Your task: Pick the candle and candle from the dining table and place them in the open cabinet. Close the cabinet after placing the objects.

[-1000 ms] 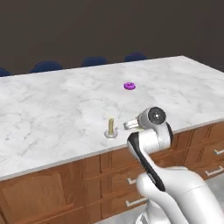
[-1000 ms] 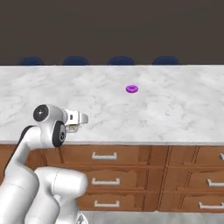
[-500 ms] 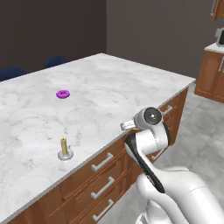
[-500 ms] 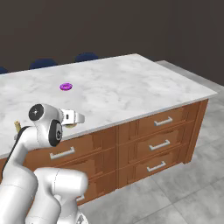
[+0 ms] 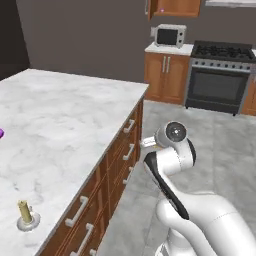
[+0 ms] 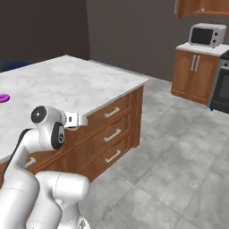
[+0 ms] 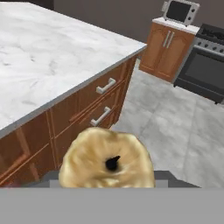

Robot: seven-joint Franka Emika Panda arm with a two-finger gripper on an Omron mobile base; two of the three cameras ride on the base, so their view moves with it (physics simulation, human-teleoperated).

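In the hand view, nearest of all, a stubby golden-yellow candle (image 7: 106, 162) with a dark wick sits right at the camera, and the fingers pinch it from both sides, though the tips themselves are hidden behind it. In the right base view the gripper (image 6: 77, 119) juts out sideways from the white arm, just off the near edge of the desk (image 6: 67, 82), with a sliver of yellow showing under it. In the left base view the arm's wrist (image 5: 172, 145) hangs over the grey tiled floor (image 5: 220, 150), to the right of the desk (image 5: 60, 120) and its drawer fronts. That same view catches what the others miss: the slim candle (image 5: 25, 215), upright on its round silver dish, stands on the marble close to the near edge, at the lower left. A small purple ring (image 6: 3, 98) lies farther along the marble at the left. Beyond the desk's far corner, across the floor, a low wooden cabinet (image 5: 167, 77) carries a microwave (image 5: 169, 35) on its marble top, with a black oven (image 5: 217, 75) just to its right. Above them hangs the wall cabinet (image 5: 175, 7), cut off by the top edge, so its inside cannot be made out.
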